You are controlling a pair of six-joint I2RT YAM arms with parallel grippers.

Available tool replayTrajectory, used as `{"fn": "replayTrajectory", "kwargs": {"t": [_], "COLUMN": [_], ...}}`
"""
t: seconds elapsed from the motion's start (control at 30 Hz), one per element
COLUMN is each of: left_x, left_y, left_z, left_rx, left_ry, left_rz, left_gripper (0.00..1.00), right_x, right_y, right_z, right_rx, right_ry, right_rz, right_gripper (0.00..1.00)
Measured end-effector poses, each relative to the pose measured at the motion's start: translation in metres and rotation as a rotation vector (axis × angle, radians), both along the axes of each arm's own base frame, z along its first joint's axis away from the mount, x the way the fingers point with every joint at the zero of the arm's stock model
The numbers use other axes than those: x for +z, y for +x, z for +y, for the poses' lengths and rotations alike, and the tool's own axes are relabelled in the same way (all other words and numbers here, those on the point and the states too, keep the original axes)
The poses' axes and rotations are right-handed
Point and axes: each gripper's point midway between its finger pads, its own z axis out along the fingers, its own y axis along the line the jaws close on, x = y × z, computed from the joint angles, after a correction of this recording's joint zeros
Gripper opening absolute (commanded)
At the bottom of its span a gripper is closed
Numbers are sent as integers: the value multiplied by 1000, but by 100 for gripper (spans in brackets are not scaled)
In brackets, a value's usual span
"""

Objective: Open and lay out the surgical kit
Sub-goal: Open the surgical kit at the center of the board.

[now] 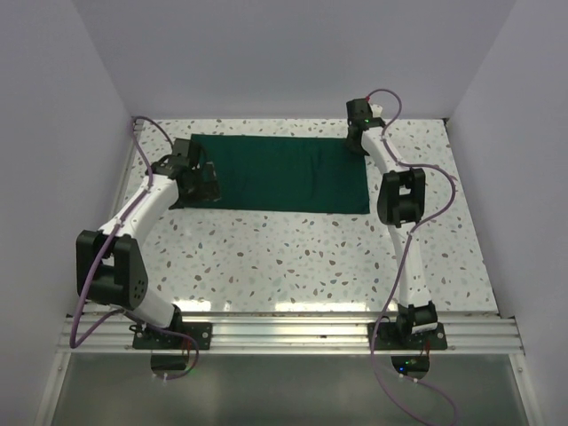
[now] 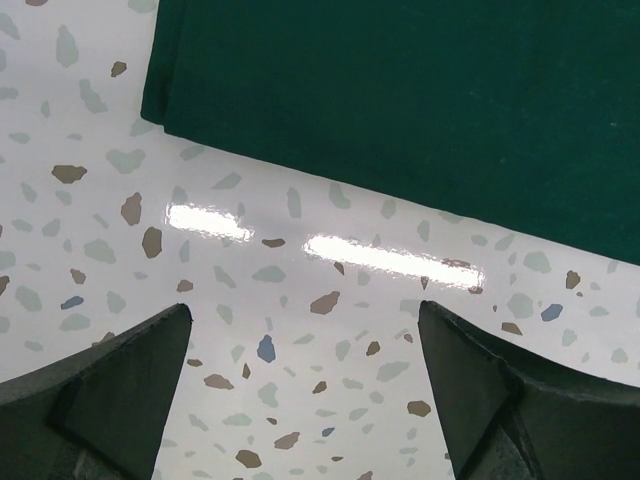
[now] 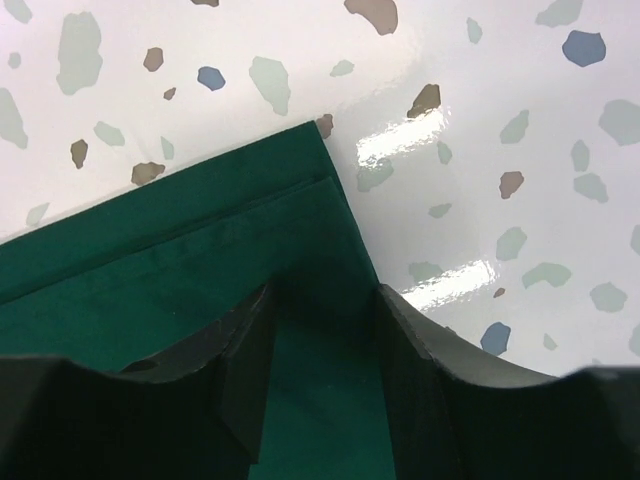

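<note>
I see a glossy white speckled table (image 1: 293, 257) catching light streaks (image 2: 390, 258), plain pale walls (image 1: 53, 106) on its left, far and right sides, and a metal rail (image 1: 293, 330) along the near edge.

The surgical kit (image 1: 275, 173) is lying across the far half of the counter (image 1: 293, 257), the left gripper (image 1: 199, 182) hovering beside its left end, the right gripper (image 1: 358, 142) over its far-right corner.

No legible text, label, brand, number or sign in any view. On green drape (image 1: 277, 173): nothing printed. On speckled tabletop (image 1: 293, 257): only coloured flecks, no markings.
</note>
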Motion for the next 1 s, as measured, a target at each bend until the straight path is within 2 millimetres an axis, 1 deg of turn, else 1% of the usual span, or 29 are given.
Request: {"fn": "replayTrajectory", "kwargs": {"t": [0.03, 0.07, 0.17, 0.27, 0.33, 0.37, 0.53, 0.67, 0.77, 0.8, 0.9, 1.0], "left_x": [0, -1, 1, 2, 2, 2, 2, 4, 11, 15, 31, 49], "left_y": [1, 1, 2, 2, 2, 2, 2, 1, 3, 4, 10, 14], "left_z": [0, 0, 0, 1, 1, 1, 2, 7, 14, 16, 17, 17], "left_rx": [0, 0, -1, -2, -4, -5, -5, 10, 30, 35, 45, 52], "left_ry": [1, 1, 3, 8, 11, 11, 14, 41, 73, 80, 83, 71], "left_rz": [2, 2, 1, 0, 0, 0, 1, 1, -14, -24, -69, -133], "left_gripper": [100, 100, 100, 100, 100, 100, 100, 100, 100, 100, 100, 100], "right_x": [-2, -4, -4, -4, -5, -5, -3, 1, 13, 21, 52, 91], "right_y": [0, 0, 1, 2, 3, 3, 4, 1, -4, -5, -12, -26], "right_z": [0, 0, 0, -1, -1, 0, -1, 1, 7, 11, 25, 49], "right_rx": [-2, -5, -12, -21, -24, -24, -24, -14, 12, 26, 76, 149], "right_ry": [2, 4, 10, 15, 17, 18, 18, 25, 54, 69, 107, 145], "right_rz": [1, 3, -4, -7, -12, -16, -20, -18, -22, -30, -58, -98], "right_gripper": [43, 37, 25, 10, 6, 0, 0, 0, 0, 0, 0, 0]}}
